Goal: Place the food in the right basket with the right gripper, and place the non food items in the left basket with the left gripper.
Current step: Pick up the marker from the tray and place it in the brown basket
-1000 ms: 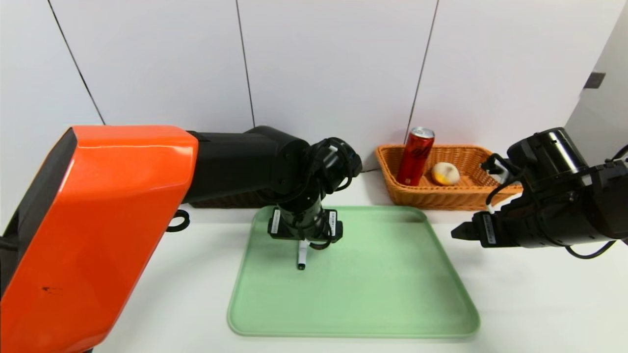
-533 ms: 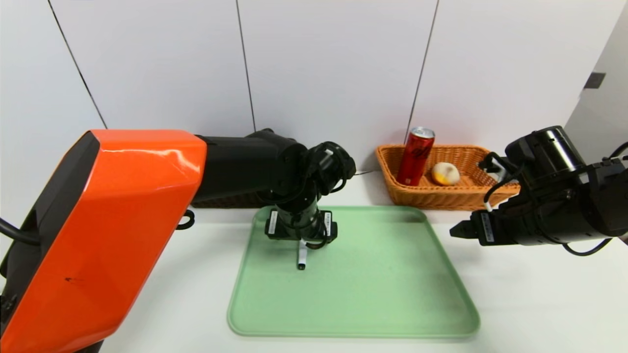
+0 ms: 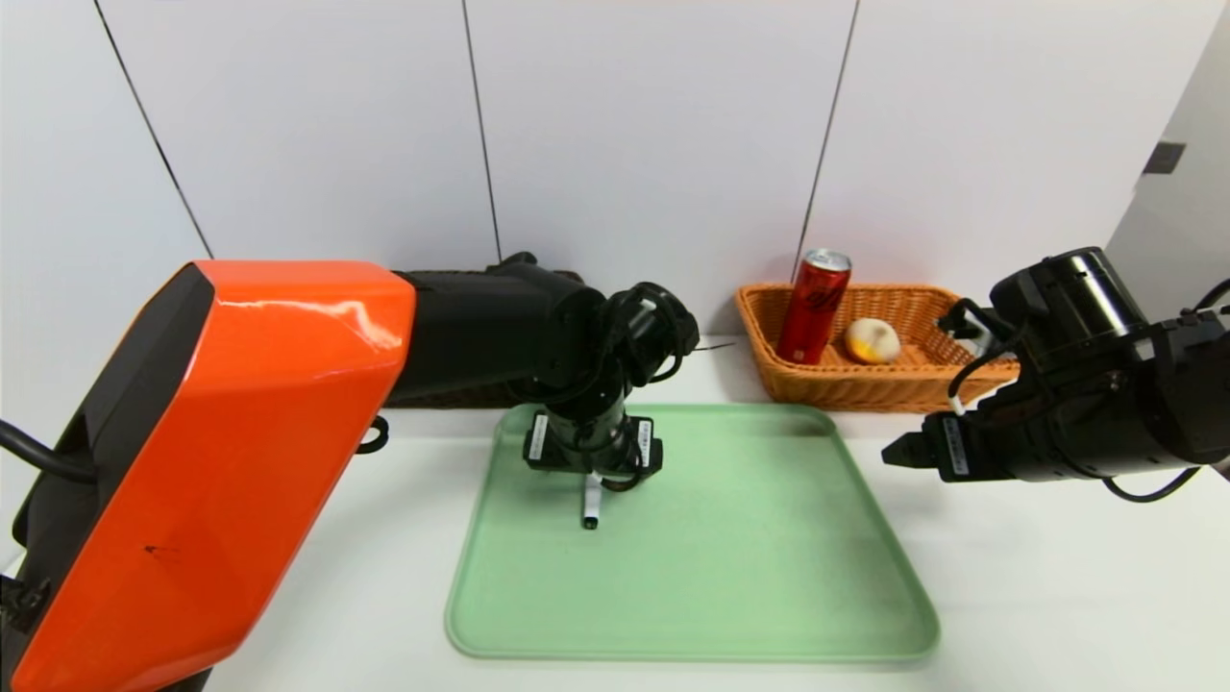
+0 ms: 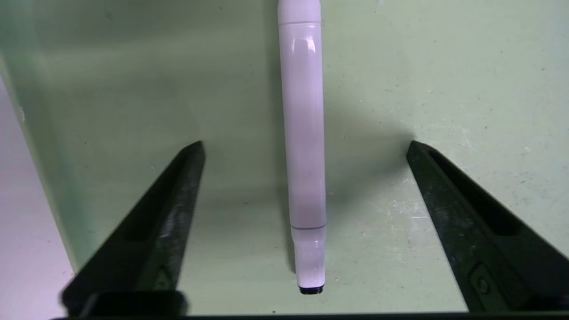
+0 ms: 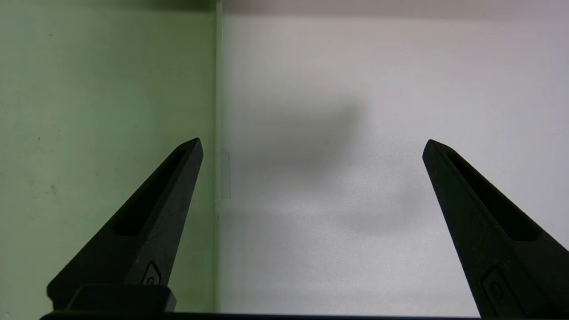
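Green tray (image 3: 750,538): largest item on the table; lies beneath the left gripper (image 4: 306,142), and its right side runs past the right gripper's left-hand finger in the head view.

Orange-tan basket (image 3: 865,389): behind the tray, beyond the right gripper (image 5: 313,142) and to the left of its fingers in the head view; well apart from the left gripper's fingers, off to their right.

Dark brown basket (image 3: 452,395): behind the left arm, mostly hidden by it; farther back than the left gripper's fingers and to their left. Contents: cannot tell.

Left gripper: over the tray's left part. Fingers wide apart, one on each side of the marker, touching neither side of it.

Right gripper: beside the tray's right edge, above the white table (image 5: 355,249). Fingers wide apart, nothing between them.

Red can (image 3: 814,308): silver lid up, slightly tilted, in the left part of the orange-tan basket; behind and left of the right gripper's fingers.

Bun (image 3: 873,341): pale, orange-yellow patch; same basket, just right of the can, nearer the right gripper's fingers than the can is.

White marker (image 4: 304,133): lying on the tray between the left gripper's open fingers, lengthwise, not gripped. Black tip points toward the tray's front edge.
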{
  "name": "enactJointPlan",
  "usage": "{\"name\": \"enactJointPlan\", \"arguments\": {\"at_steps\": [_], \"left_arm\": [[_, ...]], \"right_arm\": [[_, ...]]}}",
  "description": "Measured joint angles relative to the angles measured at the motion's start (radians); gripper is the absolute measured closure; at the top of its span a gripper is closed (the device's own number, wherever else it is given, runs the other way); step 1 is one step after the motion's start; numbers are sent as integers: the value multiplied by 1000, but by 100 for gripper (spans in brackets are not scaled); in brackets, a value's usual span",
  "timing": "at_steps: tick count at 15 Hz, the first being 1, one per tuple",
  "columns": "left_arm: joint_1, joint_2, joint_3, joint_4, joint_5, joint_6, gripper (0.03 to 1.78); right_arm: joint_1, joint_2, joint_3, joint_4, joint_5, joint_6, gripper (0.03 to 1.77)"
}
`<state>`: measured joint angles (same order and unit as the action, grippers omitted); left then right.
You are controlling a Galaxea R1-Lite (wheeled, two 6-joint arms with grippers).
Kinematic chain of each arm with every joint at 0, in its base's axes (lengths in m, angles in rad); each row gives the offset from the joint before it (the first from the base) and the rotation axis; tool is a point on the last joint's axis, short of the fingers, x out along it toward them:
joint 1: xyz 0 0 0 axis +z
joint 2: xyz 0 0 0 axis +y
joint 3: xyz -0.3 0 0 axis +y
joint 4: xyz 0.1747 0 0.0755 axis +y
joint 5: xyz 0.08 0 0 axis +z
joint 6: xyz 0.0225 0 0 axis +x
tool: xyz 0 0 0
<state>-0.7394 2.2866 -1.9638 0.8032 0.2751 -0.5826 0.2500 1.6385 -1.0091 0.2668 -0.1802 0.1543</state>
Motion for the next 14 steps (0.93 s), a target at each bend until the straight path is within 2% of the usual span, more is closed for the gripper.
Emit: {"name": "enactJointPlan", "arguments": {"at_steps": [3, 7, 8, 9, 14], "left_arm": [[0, 1, 0, 2, 1, 3, 70], [-1, 0, 0, 6, 0, 1, 110], [0, 0, 0, 7, 0, 2, 152], [0, 0, 0, 8, -1, 2, 164], [-2, -16, 1, 17, -11, -2, 164]], "right_arm": [[2, -5, 5, 0, -3, 0, 9], [8, -17, 10, 1, -6, 1, 9], [12, -22, 11, 1, -6, 1, 9], [13, -26, 14, 1, -7, 1, 9], [19, -45, 24, 1, -9, 1, 9]]}}
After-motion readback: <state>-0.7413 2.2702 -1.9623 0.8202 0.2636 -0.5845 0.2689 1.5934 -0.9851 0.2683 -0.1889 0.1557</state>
